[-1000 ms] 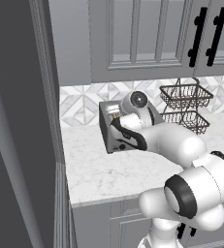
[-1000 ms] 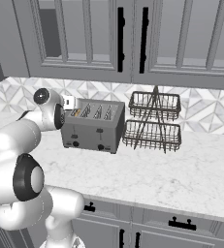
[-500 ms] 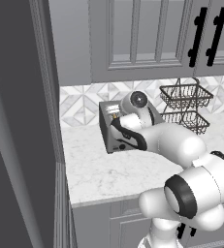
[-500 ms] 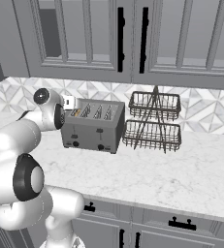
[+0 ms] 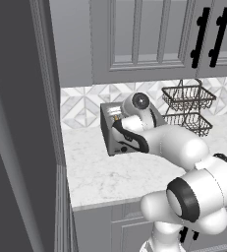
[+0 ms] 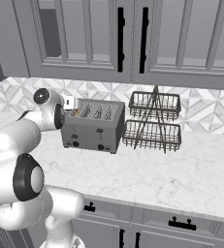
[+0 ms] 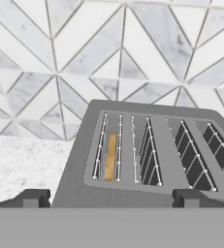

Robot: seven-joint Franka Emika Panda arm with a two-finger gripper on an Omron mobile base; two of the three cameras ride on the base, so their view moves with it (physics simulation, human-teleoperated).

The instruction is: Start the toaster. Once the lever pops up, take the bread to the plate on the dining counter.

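Grey metal four-slot toaster [image 7: 147,160] holds golden-crusted bread slice [image 7: 110,157] deep in its leftmost slot; gripper [image 7: 108,197] jaws are spread wide above it.

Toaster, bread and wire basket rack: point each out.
toaster [image 6: 91,131], right base view, on its grey front face.
bread [image 7: 110,156], hand view, on the golden crust edge down in the leftmost slot.
wire basket rack [image 6: 153,135], right base view, on the lower basket.

No visible change vs 1 s ago: arm [image 5: 169,145] same pose at frame centre-right, toaster [image 6: 91,126] same spot left of centre, camera views unshifted
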